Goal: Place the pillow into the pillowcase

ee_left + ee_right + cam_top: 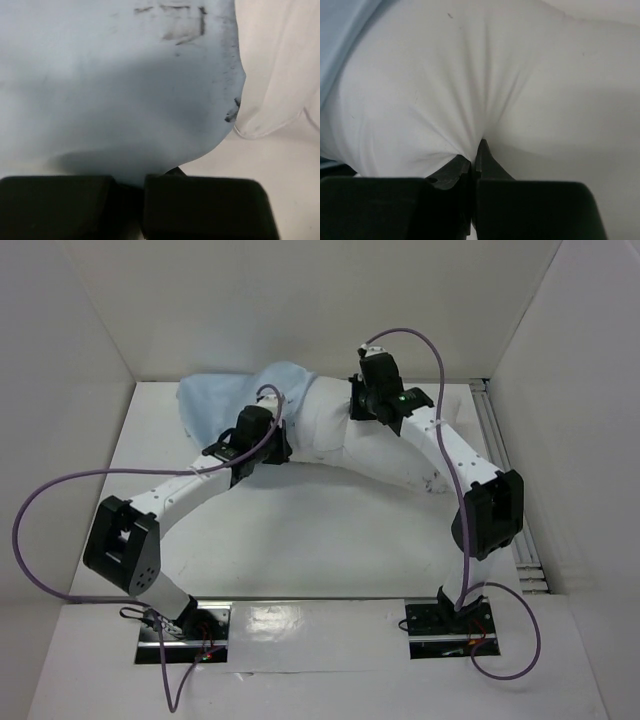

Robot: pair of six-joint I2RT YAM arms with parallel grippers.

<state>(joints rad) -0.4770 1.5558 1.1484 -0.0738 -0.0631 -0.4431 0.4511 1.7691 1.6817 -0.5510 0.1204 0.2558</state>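
White table (300,540) between white walls (60,390), metal rail (497,440) along right edge

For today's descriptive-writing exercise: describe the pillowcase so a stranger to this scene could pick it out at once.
On the white table, look to the far left, past the left gripper. The pillowcase is the thin, limp cloth lying there, its edge pinched by that gripper. It alone is light blue; the plump pillow beside it is white.
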